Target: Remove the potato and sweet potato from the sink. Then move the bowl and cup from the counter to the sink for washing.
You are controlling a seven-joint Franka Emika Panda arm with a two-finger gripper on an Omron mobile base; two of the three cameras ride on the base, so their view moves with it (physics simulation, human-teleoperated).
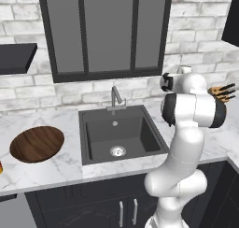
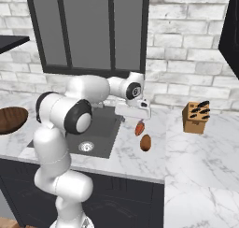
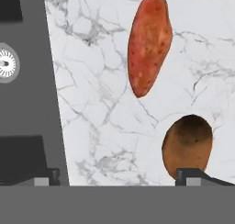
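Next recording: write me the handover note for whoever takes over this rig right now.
Hand: open, holding nothing, above the counter right of the sink.
Sweet potato and potato lie apart on that counter, so the sink holds neither; first part done.
Bowl sits on the counter left of the sink; a yellow sliver at the picture's left edge may be the cup.
Left: move the bowl, then the cup, into the sink.

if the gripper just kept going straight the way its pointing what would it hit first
Most likely the bare counter, between the sink edge and the potato. The gripper looks down on marble, fingers spread wide. The sweet potato lies off that line, though depth is hard to judge.
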